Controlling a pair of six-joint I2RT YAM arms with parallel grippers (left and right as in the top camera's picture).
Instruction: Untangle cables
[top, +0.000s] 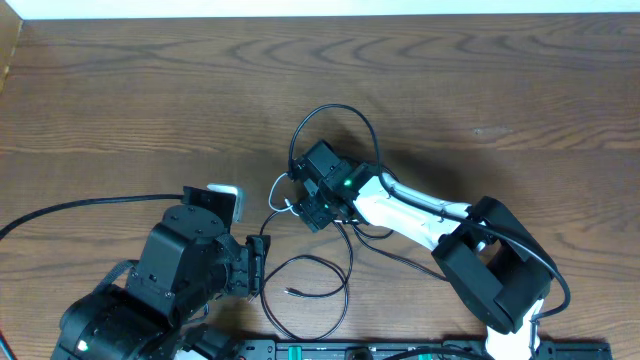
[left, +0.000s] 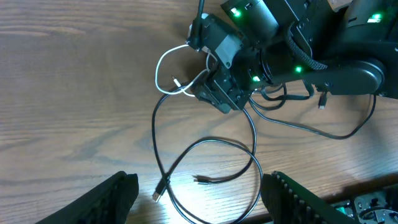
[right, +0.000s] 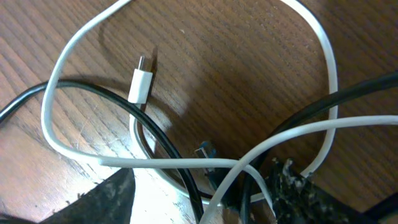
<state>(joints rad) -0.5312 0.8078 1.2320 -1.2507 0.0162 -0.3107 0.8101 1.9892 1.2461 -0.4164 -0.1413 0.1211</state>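
The cables lie tangled at mid-table: a white cable (top: 277, 190) in a small loop and a wider black loop (top: 340, 290) nearer the front. My right gripper (top: 305, 208) is down on the tangle. In the right wrist view its fingers (right: 199, 199) are open, with the white cable (right: 186, 163) and a black cable (right: 174, 149) crossing between them. The white plug (right: 140, 84) lies free. My left gripper (top: 258, 262) is open and empty. In the left wrist view its fingers (left: 205, 205) flank the front black loop (left: 249, 143) and a USB plug (left: 160, 191).
A thick black lead (top: 80, 205) runs left from the left arm. A mounting rail (top: 350, 350) lies along the table's front edge. The table's far edge (top: 300, 16) meets a white surface. The right arm (left: 336, 68) fills the upper right of the left wrist view.
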